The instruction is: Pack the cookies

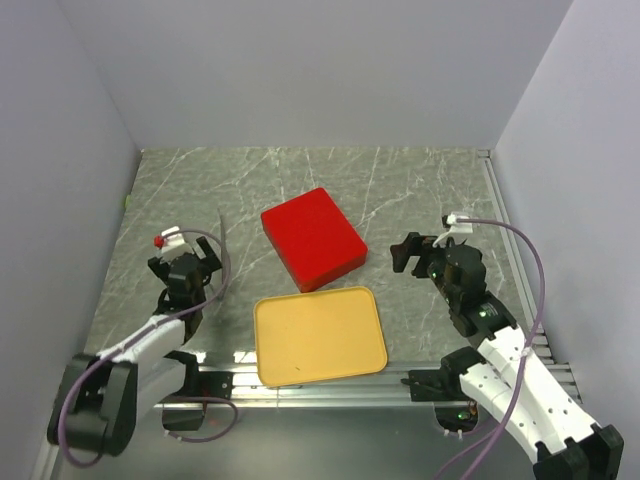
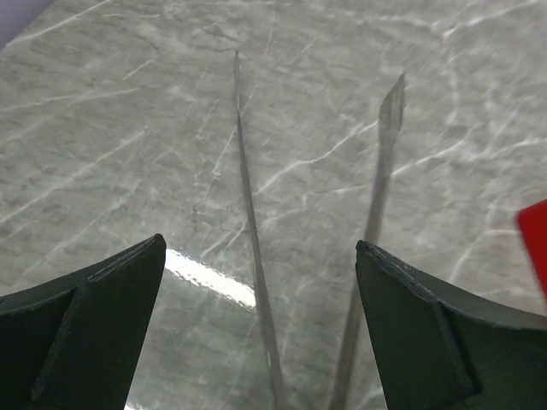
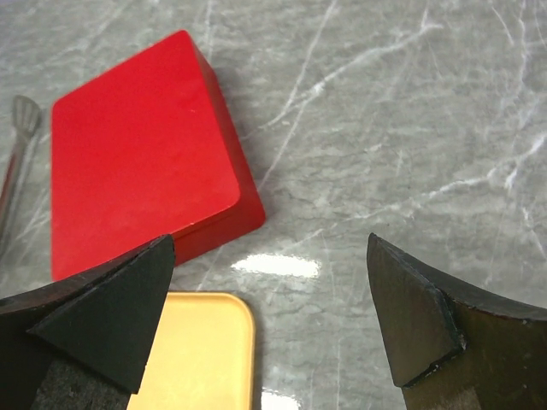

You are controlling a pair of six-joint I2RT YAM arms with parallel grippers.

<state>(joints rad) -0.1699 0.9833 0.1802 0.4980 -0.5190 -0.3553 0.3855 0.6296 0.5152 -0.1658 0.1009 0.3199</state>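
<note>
No cookies show in any view. A closed red box (image 1: 312,238) lies mid-table, also in the right wrist view (image 3: 137,154). In front of it sits a flat yellow tray (image 1: 320,335), its corner in the right wrist view (image 3: 205,350). My left gripper (image 1: 185,262) is open and low at the left. A pair of thin grey tongs (image 2: 248,213) lies on the table below and ahead of its open jaws (image 2: 261,243). My right gripper (image 1: 410,255) is open to the right of the box, over bare tabletop (image 3: 269,248), holding nothing.
The tongs (image 1: 222,250) curve along the table just right of the left gripper. Grey walls close in the table at left, back and right. A metal rail (image 1: 330,385) runs along the near edge between the arm bases. The red box's corner (image 2: 537,239) shows at the left wrist view's right edge.
</note>
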